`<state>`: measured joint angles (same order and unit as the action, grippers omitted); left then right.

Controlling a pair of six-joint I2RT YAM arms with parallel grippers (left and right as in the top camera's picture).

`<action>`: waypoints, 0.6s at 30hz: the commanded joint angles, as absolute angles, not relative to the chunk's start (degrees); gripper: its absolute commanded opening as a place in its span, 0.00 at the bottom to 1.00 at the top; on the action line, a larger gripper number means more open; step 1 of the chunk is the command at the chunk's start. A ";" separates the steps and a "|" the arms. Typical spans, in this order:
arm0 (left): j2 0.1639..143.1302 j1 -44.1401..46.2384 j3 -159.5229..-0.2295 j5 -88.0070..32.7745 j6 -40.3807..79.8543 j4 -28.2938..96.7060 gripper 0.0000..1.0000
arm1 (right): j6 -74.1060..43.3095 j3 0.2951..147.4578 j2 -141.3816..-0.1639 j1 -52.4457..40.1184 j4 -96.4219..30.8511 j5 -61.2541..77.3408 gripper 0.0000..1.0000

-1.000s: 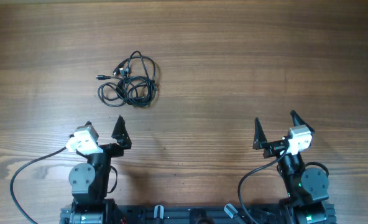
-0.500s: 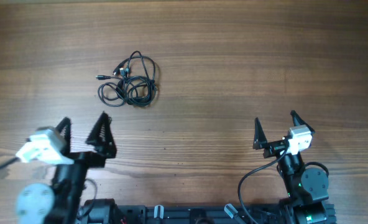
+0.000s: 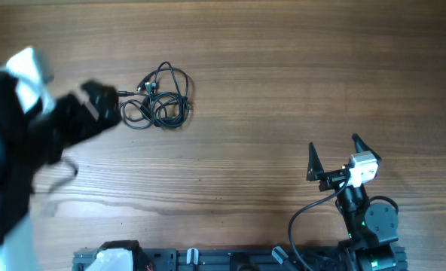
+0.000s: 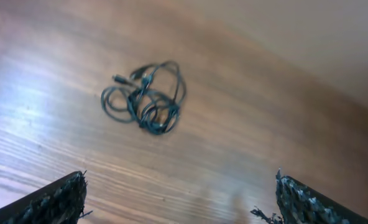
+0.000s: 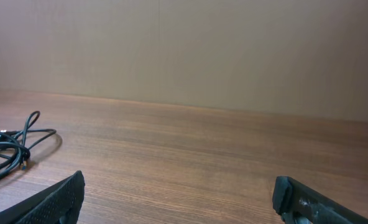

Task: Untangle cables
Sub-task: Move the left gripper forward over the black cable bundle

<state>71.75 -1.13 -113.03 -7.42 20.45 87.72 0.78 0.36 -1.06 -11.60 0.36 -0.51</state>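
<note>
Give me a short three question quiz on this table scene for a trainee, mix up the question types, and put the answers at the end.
1. True or false: the cables lie in one tangled bundle on the table.
2. Fill in the blank: the right hand is ____ and holds nothing.
3. Which hand is nearer the cables? A: the left hand. B: the right hand.

Key: 1 true; 2 open; 3 A.
</note>
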 commanded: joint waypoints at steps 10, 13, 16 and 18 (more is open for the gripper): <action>97.23 0.38 -113.03 -8.49 19.75 95.18 0.04 | 1.34 0.30 -0.80 -11.73 0.51 -1.50 1.00; 97.69 1.45 -109.82 -4.32 19.79 91.88 0.04 | 1.34 0.30 -0.80 -11.73 0.51 -1.50 1.00; 97.69 1.76 -105.78 -2.90 19.79 88.12 0.04 | 1.37 0.30 -0.80 -11.73 0.51 -1.50 1.00; 97.69 1.76 -102.94 -2.15 19.79 85.47 0.04 | 1.37 0.30 -0.80 -11.73 0.51 -1.50 1.00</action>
